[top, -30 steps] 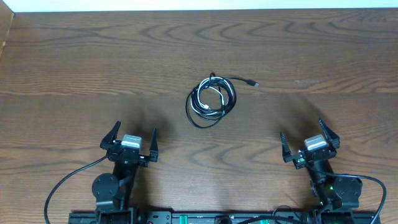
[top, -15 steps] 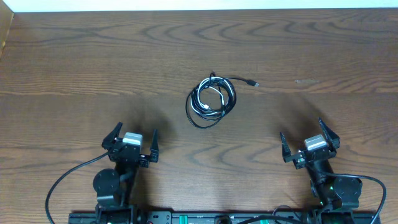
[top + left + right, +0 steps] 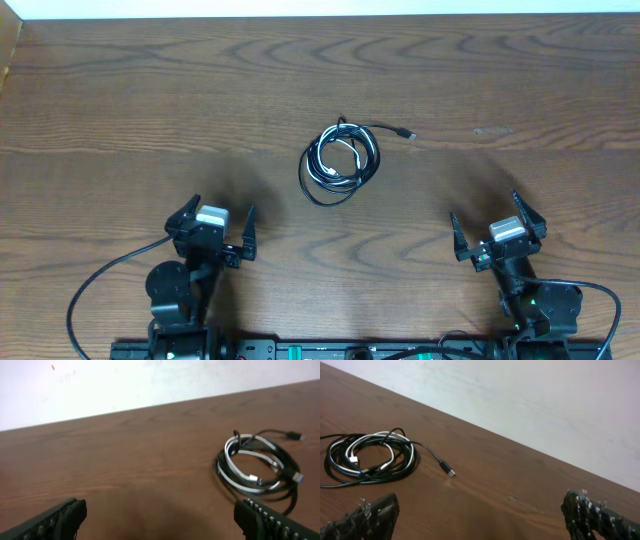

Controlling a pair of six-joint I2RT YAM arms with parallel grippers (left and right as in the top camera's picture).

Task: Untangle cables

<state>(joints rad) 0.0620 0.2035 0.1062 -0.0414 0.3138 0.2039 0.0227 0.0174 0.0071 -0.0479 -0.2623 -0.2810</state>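
Dark wood table (image 3: 120, 120), pale wall (image 3: 150, 380) behind it in the wrist views. Cables (image 3: 340, 160) sit mid-table as one loose coil: black loops w/ a white cord (image 3: 235, 467) wound inside, and one black plug end (image 3: 405, 133) trailing off to the right. Can't tell which strand crosses which, too small. Wrist cams crop everything but the fingertips (image 3: 55, 520). Left gripper (image 3: 221, 207) & right gripper (image 3: 483, 206) hover well above the table at the near edge, pointing toward the coil but well apart from it, jaws spread wide, holding nothing.
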